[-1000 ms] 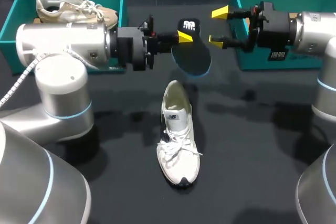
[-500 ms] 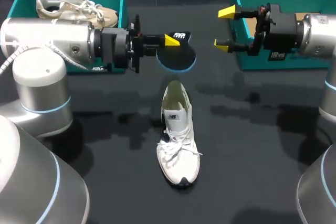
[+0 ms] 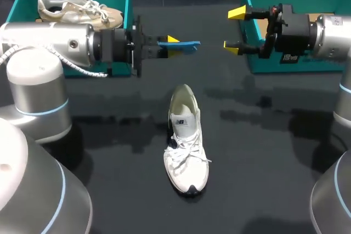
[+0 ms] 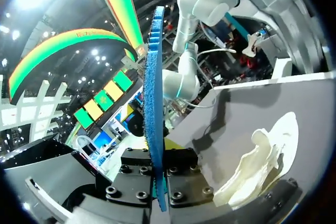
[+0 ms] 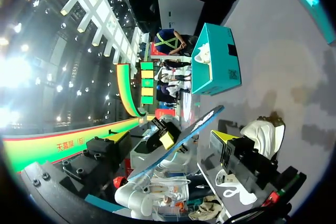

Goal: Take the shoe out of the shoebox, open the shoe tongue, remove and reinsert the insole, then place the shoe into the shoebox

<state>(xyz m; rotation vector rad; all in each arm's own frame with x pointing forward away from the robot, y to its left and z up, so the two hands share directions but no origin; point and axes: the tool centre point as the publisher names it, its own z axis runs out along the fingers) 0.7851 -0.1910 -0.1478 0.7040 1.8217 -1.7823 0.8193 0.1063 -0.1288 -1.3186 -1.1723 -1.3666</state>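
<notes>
Pulled back toward the bench's left edge since a second ago, the left tool (image 3: pixel 171 46) has turned the insole (image 3: pixel 185 44). Its broad dark face showed before; from above it is now a thin blue strip, seen edge-on. The right tool (image 3: pixel 234 29) has drawn slightly toward the right edge and has held that place for the last half second.

A teal left shoebox (image 3: pixel 21 5) sits at the bench's far left corner with a beige shoe (image 3: pixel 79 9) lying in it. A teal right shoebox (image 3: pixel 307 65) sits at the far right corner. The left arm lies across the front of the left shoebox, and the right arm across the front of the right one.

The white shoe (image 3: pixel 185 141) lies on the dark bench (image 3: pixel 274 163) near its middle, toe toward the near edge and heel opening toward the far edge.

The left tool is clenched on the insole's side edge, holding it in the air between the two boxes, beyond the shoe's heel and clear of the shoe. In the left wrist view the insole (image 4: pixel 154 103) rises straight out from between the fingers, with the shoe (image 4: pixel 257 166) off to one side below.

The right tool's fingers are spread wide and hold nothing. It points at the insole's free side edge across a gap.
</notes>
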